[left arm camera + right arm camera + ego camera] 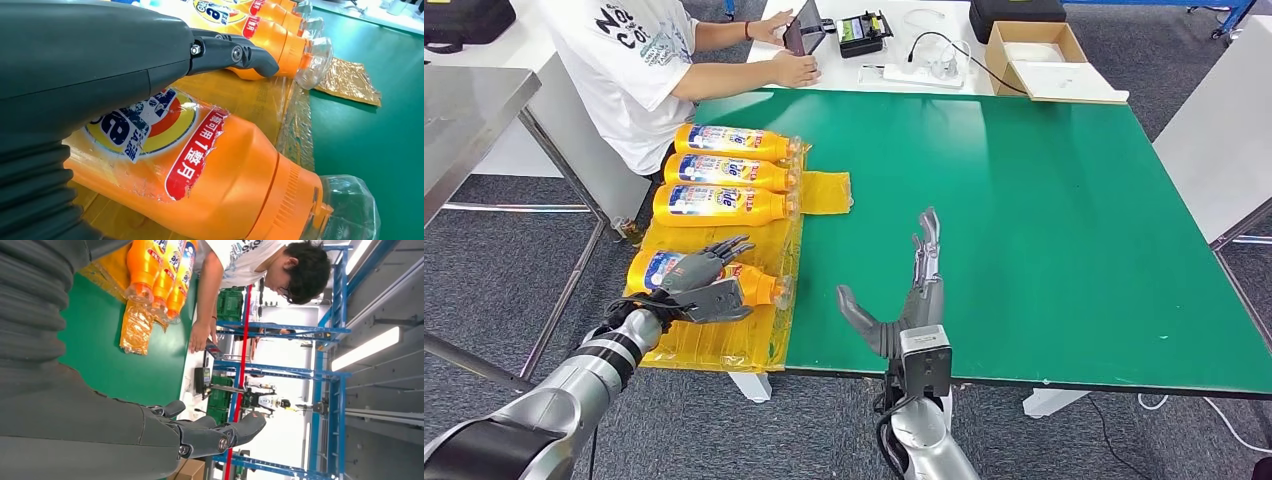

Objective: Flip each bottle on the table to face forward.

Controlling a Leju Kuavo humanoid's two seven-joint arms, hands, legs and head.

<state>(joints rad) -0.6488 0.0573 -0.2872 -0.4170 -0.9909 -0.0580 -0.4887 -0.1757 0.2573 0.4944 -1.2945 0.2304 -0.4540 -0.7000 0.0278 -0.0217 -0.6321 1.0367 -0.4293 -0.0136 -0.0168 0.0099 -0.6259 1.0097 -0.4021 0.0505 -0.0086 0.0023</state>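
Left robot hand seemingly rests spread on nearest bottle, lying crosswise, cap rightward.

My left hand is matt dark grey plastic with a ribbed rubbery cuff and small shiny metal screws at the fingers. My right hand looks the same, on a brushed silver metal arm. The nearest bottle is smooth, glossy orange plastic; its paper-like label is torn and rough at the edges, and its cap is clear, faceted plastic. The other bottles shine alike. They lie on a crinkled, glossy yellow film. The table is matt, smooth green. A cardboard box sits beyond. The person's shirt is white cloth.
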